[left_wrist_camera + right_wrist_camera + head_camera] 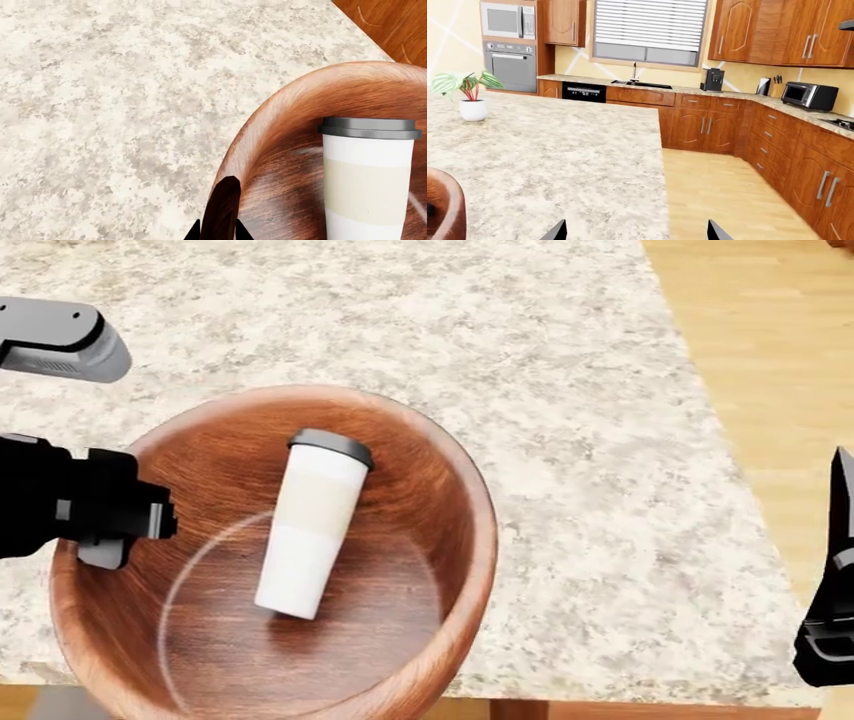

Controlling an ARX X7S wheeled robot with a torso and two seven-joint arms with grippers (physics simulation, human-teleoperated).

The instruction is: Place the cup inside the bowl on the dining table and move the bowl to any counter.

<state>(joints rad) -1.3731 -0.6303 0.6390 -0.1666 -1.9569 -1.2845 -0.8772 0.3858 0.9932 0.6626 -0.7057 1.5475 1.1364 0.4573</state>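
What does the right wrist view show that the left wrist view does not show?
Only the right wrist view shows the kitchen: potted plant, wall oven, sink counter, toaster oven, and the right tool, open. Only the left wrist view shows the cup in the bowl, whose rim the left tool grips. Both show the dining table and bowl.

Reddish-brown grainy deep wooden bowl [441,500], white-and-cream slim tumbler cup [310,530] with dark grey lid, pale beige-grey speckled stone table [534,360], honey-yellow wood floor [761,350].

Bowl [441,490] near rim cut off
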